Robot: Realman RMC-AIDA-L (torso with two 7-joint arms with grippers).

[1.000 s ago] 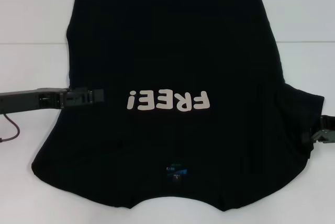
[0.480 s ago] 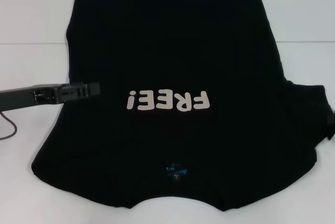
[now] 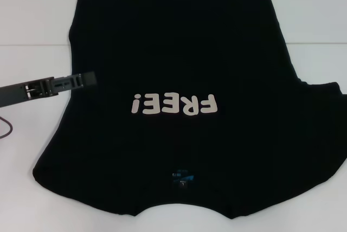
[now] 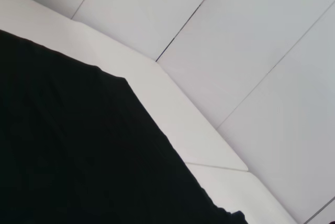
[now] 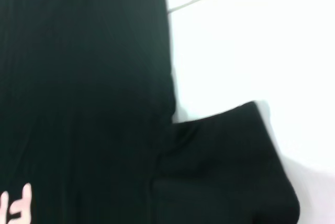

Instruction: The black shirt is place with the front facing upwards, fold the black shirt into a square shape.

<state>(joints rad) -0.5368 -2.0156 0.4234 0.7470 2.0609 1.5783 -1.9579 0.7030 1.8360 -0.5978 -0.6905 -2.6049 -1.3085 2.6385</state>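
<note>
Broadly, a white desk (image 3: 32,26), almost wholly covered in the middle by the black shirt (image 3: 179,42). Spread flat, front up, collar toward the robot and hem at the far side. Sticking out on the robot's right, one sleeve (image 5: 225,166), held up off the desk by the right gripper; no sleeve showing on the left side. Across the chest, the white "FREE!" print (image 3: 173,104), upside down from the head camera.

Probably light, limp and easy to drag: thin soft cloth, likely to sag and wrinkle when lifted, and to slide a little on the smooth desk. Not fragile. Best taken at an edge or corner, pinching both layers together, for example at the sleeve end or the shoulder seam, never in the flat middle.

Reaching in from the left, high over the shirt's left edge near chest height, the left gripper (image 3: 87,78); seen side-on, so cannot tell how wide the jaws stand, but no cloth is between them. Right gripper out of sight.

Smallest, the blue neck label (image 3: 181,178), just inside the collar.
</note>
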